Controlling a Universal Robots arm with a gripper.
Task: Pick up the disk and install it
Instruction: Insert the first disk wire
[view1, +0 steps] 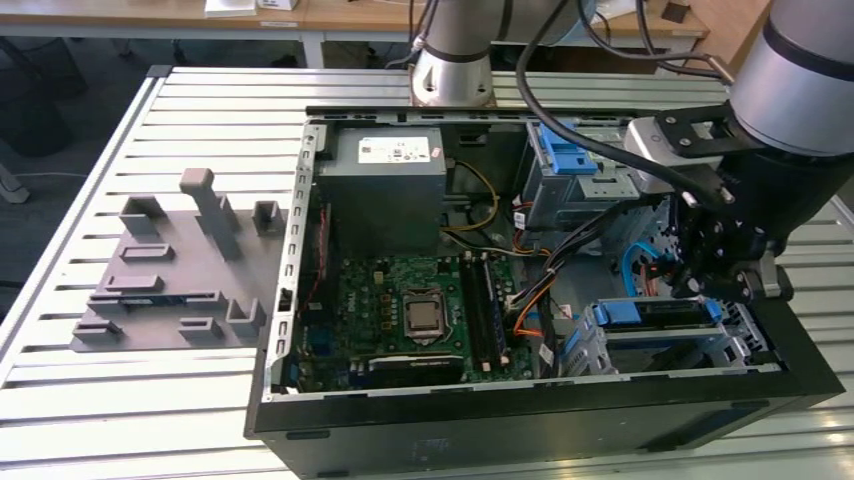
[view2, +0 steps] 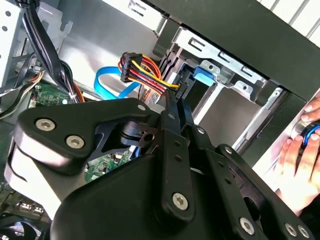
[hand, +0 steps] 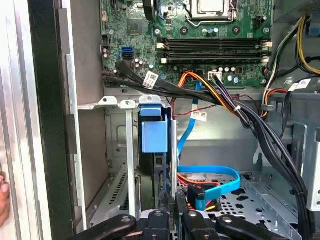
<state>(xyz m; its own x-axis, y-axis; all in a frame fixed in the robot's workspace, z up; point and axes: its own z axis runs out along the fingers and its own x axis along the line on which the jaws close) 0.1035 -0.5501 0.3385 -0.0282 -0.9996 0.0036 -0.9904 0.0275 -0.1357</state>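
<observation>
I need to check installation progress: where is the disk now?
The disk sits in the drive cage at the computer case's front corner, on the exterior view's right, directly below the gripper.

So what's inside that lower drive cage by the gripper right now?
The disk sits in the drive cage, its blue carrier tab facing out. The gripper hangs just above it. The cage walls hide the disk's far end, so how fully it's seated can't be seen.

Open computer case (view1: 534, 420) lies on slatted table (view1: 80, 400), toward its exterior-view right edge; fixture plate (view1: 180, 265) beside it on the left. Inside: power supply (view1: 387, 190) at far end, motherboard (view1: 400, 310) before it, disk (view1: 650, 315) in near-right bay, gripper (view1: 721, 285) just above.
</observation>
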